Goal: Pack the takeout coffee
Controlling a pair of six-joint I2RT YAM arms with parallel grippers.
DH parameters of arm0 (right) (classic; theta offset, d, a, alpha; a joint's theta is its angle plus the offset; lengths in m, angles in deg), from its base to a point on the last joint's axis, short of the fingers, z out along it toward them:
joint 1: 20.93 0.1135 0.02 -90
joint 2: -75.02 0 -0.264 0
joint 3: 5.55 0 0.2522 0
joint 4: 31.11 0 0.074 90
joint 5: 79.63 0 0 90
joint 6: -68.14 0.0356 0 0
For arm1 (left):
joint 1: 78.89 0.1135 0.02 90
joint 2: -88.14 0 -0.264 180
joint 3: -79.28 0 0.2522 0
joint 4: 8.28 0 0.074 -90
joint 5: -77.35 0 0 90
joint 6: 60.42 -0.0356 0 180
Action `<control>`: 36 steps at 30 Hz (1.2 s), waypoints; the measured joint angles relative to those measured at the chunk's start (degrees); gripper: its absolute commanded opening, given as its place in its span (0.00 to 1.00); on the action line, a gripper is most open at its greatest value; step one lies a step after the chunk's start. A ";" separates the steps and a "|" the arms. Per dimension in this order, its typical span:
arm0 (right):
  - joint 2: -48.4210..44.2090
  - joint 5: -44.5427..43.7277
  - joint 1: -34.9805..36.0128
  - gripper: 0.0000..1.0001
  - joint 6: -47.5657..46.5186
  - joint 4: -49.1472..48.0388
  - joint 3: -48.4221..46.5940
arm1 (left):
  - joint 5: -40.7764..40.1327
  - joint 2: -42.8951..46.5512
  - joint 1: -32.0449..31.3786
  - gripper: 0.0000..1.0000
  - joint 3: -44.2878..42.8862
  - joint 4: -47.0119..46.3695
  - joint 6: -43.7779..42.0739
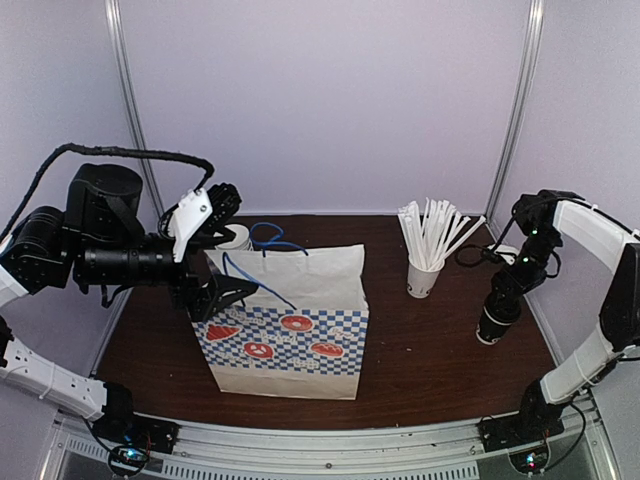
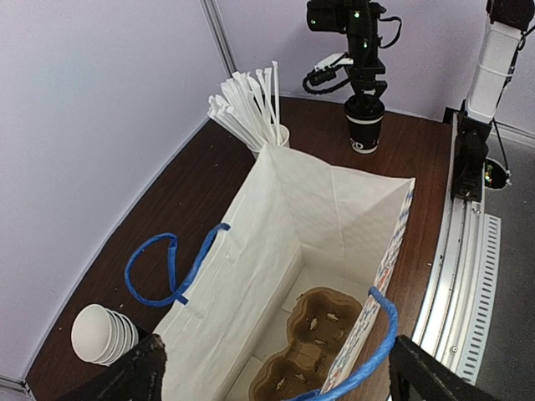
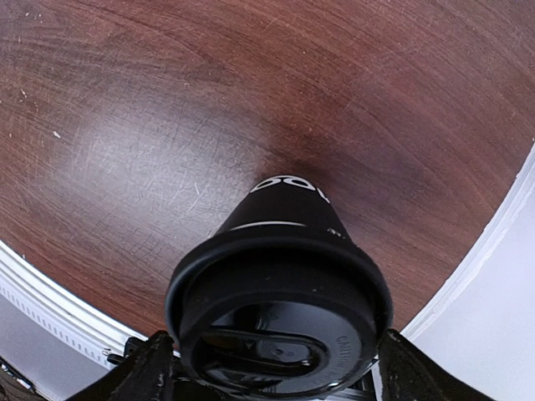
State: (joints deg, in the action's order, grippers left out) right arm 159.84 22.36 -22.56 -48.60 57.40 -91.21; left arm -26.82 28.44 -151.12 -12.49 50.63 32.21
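Top external view first: the checkered bag [image 1: 285, 330] stands upright on the brown table [image 1: 440, 365], and I tell every place from that bag. My left gripper [image 1: 220, 252] is at the bag's left end. Its two fingers are spread wide, one on each side of the open mouth, and they pinch nothing. Through the left wrist camera I look down into the bag and see a brown cup carrier [image 2: 309, 347] lying on the bottom. Blue rope handles [image 2: 167, 271] loop from the top edges. A stack of lidless cups [image 2: 102, 334] sits just beside the bag's left end. The takeout coffee [image 1: 490, 332] stands upright on the table, well to the right of the bag, with its black lid [image 3: 280, 317] on. A white cup of white sticks [image 1: 425, 272] stands between the bag and the coffee, a little farther back. My right gripper [image 1: 497, 312] is down over the coffee. Its fingers [image 3: 150, 372] sit at each side of the lid, but I cannot tell if they squeeze it.
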 measured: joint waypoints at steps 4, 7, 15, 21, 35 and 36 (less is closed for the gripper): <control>0.52 0.44 0.00 0.91 1.44 0.81 -0.42 | 0.02 -0.09 0.00 0.94 0.00 0.02 0.02; 0.52 1.01 -0.04 0.91 1.66 2.49 -2.56 | 0.00 -0.09 0.00 0.94 0.00 0.04 0.02; -0.35 -0.24 -2.95 0.76 -1.81 5.01 -8.09 | 0.02 0.13 0.00 0.94 0.00 0.09 0.04; 0.94 -3.67 -10.08 0.69 -5.03 1.07 -7.76 | 0.04 0.83 0.00 0.93 0.02 0.44 0.09; 4.17 -4.22 -12.50 0.69 -14.03 -6.01 3.54 | 0.09 1.07 0.00 0.93 0.79 0.68 0.72; 4.15 -4.07 -12.50 0.70 -14.29 -6.01 3.93 | 0.09 1.05 0.00 0.93 0.81 0.68 0.72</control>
State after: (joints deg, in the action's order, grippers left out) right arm 163.99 18.30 -35.06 -62.90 51.38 -87.28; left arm -26.73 29.49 -151.12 -11.69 51.30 32.94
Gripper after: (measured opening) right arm 0.690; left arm 0.933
